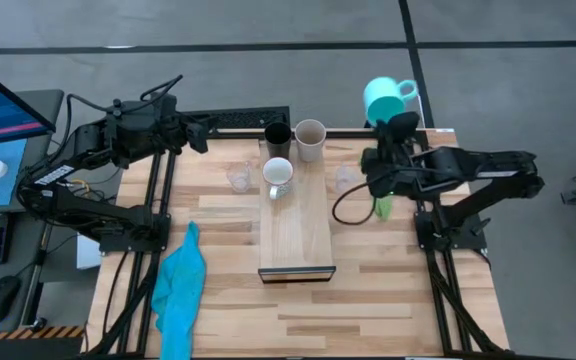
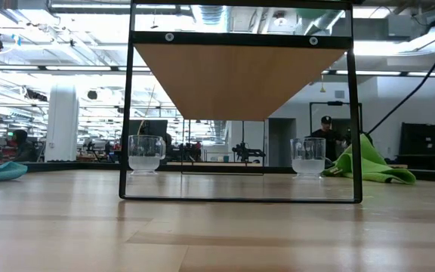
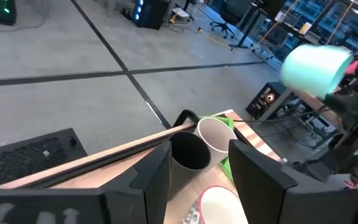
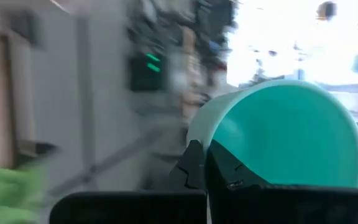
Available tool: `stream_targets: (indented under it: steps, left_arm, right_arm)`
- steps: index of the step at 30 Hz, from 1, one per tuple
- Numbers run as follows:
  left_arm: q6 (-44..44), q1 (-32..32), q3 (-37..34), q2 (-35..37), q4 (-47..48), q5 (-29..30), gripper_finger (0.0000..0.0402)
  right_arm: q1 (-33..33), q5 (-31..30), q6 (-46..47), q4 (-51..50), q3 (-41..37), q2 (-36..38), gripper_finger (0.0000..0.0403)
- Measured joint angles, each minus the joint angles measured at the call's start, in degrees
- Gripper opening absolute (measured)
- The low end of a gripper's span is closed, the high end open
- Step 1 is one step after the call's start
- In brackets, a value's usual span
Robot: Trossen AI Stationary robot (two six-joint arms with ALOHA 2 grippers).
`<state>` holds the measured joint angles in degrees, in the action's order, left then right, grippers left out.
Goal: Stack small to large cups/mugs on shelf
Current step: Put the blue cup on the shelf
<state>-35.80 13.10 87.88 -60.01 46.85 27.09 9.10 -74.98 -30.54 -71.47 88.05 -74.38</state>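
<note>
My right gripper (image 1: 393, 122) is shut on the turquoise mug (image 1: 383, 99), held in the air over the table's far right corner. The mug also shows in the left wrist view (image 3: 316, 67). The black cup (image 1: 277, 136), the beige-grey cup (image 1: 310, 138) and the white mug (image 1: 278, 175) stand on their bases at the far end of the light-wood shelf (image 1: 298, 235). One clear glass cup (image 1: 238, 177) stands on the table to the left of the shelf, and the other (image 1: 346, 178) to its right. My left gripper (image 1: 208, 134) is open and empty at the far left, left of the black cup (image 3: 188, 151). My right gripper holds the turquoise mug by its wall at the rim (image 4: 205, 134). One finger (image 4: 235, 171) is inside the mug and one (image 4: 193, 167) outside. The mug is lifted clear of the table and tipped, its mouth toward the wrist camera.
A green cloth (image 1: 383, 205) lies bunched on the table under the right arm, beside the right glass cup. A blue cloth (image 1: 181, 285) lies near the table's left front. A dark cable (image 1: 343, 205) loops by the shelf's right side. The near half of the shelf is bare wood.
</note>
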Motion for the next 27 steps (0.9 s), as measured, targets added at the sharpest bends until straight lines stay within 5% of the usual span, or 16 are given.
stream_targets:
  steps: [6,20,23,27]
  left_arm:
    - [1.8,0.0,0.0,0.0,0.0,1.4,0.0151]
    - [2.4,0.0,0.0,0.0,0.0,2.1,0.0151]
    - [2.4,0.0,0.0,0.0,0.0,1.8,0.0151]
    - [2.4,0.0,0.0,0.0,0.0,0.5,0.0151]
  right_arm:
    - [-0.2,-14.2,-8.4,1.2,0.0,-0.3,0.0005]
    - [-0.2,-14.9,-8.9,5.5,0.0,-0.3,0.0005]
    - [0.4,-8.9,-8.3,11.0,0.0,0.3,0.0005]
    - [2.1,6.2,-1.4,16.3,0.0,1.6,0.0006]
